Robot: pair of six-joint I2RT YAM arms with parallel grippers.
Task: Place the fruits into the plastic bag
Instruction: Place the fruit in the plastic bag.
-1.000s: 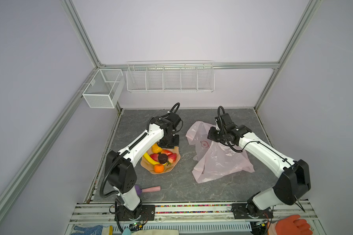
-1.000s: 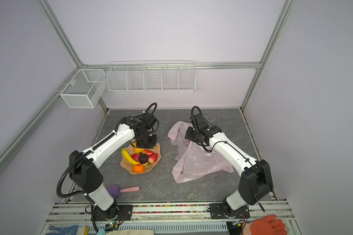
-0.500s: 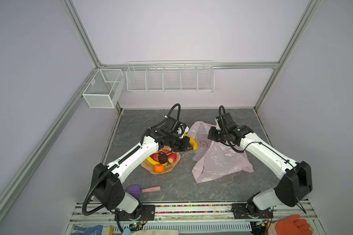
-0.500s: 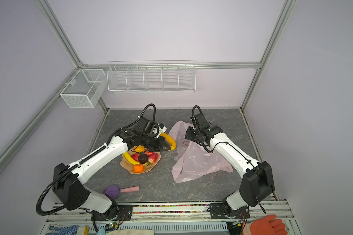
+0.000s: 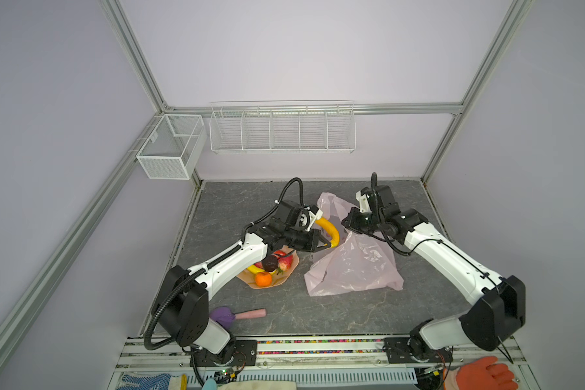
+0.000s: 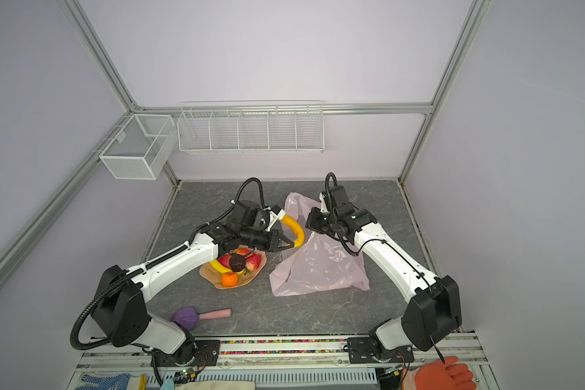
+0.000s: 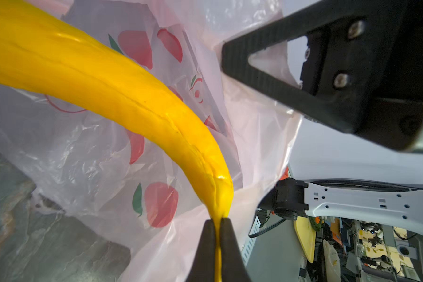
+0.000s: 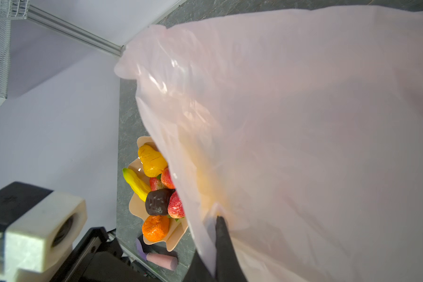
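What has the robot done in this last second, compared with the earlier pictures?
The left gripper, pinching the tip of a banana, carried it from the dish across to the mouth of the plastic bag. The right gripper kept holding the bag's edge up. The other fruits and the brush stayed put.

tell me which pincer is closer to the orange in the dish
Left. The left pincer, shut on a banana, hangs just past the dish on the bag side of the orange. The right pincer grips the edge of the plastic bag, farther off.
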